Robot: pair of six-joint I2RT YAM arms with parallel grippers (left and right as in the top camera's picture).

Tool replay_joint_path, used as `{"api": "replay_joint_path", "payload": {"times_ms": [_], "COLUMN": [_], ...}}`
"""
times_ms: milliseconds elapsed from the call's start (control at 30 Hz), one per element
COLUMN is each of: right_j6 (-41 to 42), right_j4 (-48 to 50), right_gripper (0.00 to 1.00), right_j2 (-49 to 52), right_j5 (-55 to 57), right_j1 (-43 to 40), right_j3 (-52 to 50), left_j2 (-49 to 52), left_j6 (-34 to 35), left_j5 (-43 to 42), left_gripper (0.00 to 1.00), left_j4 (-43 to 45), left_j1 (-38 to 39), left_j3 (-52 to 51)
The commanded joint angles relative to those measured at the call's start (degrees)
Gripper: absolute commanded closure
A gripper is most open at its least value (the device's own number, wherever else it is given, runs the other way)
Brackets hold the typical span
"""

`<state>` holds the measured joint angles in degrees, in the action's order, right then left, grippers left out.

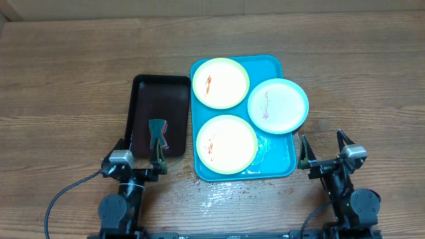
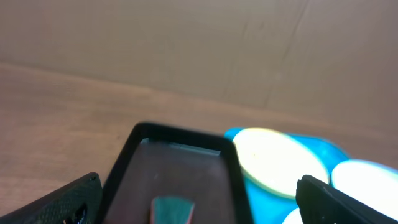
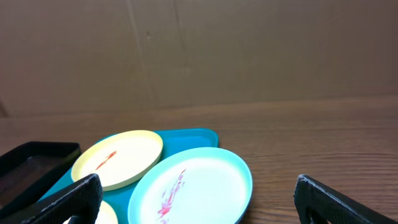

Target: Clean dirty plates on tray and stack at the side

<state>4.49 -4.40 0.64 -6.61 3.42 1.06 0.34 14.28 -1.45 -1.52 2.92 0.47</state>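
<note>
Wooden table bears two trays, three dirty plates.

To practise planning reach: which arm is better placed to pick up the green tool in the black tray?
Left. The open left claw sits at the near end of the black tray, the green tool right ahead; the right claw is to the right of the turquoise tray.

left arm: folded low at the near left, wrist pointing forward.
left gripper: jaws spread wide, nothing between them.
right arm: folded low at the near right, wrist pointing forward.
right gripper: jaws spread wide, nothing between them.
both arms: well apart, mirrored.
</note>
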Motion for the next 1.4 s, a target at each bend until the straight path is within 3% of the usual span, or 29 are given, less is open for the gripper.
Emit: {"api": "replay_joint_path", "payload": {"times_ms": [0, 133, 233, 433, 567, 800, 1067, 1200, 1367], "right_j6": [1.1, 6.8, 7.5, 2.8, 1.4, 1.5, 1.5, 2.6, 8.0], "right_j4": [1.2, 9.0, 6.1, -14.2, -29.4, -49.7, -53.6, -56.8, -57.4], "right_gripper": [0.00, 0.00, 0.00, 0.00, 0.00, 0.00, 0.00, 0.00, 0.00], "right_j2": [-0.4, -0.4, -0.1, 9.1, 24.2, 47.5, 61.7, 70.2, 82.1], "right_j5": [-1.8, -9.2, -10.3, -10.2, -9.5, -10.7, -27.8, -21.5, -6.1], "right_j1": [0.3, 0.3, 0.3, 0.3, 0.3, 0.3, 1.5, 7.5, 17.2], "right_j3": [-0.6, 0.2, 4.2, 22.0, 38.8, 63.8, 69.2, 67.2, 65.6], "left_j2": [0.0, 0.2, 2.6, 21.9, 42.4, 67.3, 79.9, 82.9, 82.9], "left_j6": [3.7, 3.8, 3.8, -2.2, -4.1, -5.4, -5.4, -5.3, -5.5], "left_j5": [-4.9, -10.3, -10.2, -12.3, -13.6, -13.1, -17.1, -17.5, -16.7], "left_gripper": [0.00, 0.00, 0.00, 0.00, 0.00, 0.00, 0.00, 0.01, 0.16], "left_j4": [4.2, 4.7, -3.8, -23.0, -38.8, -62.2, -71.2, -74.9, -76.2], "left_j1": [0.1, 0.1, 0.1, 0.1, 0.1, 0.1, 0.1, 0.1, 0.1], "left_j3": [-0.2, 3.0, 9.5, 30.6, 51.2, 78.2, 85.4, 85.4, 85.4]}}
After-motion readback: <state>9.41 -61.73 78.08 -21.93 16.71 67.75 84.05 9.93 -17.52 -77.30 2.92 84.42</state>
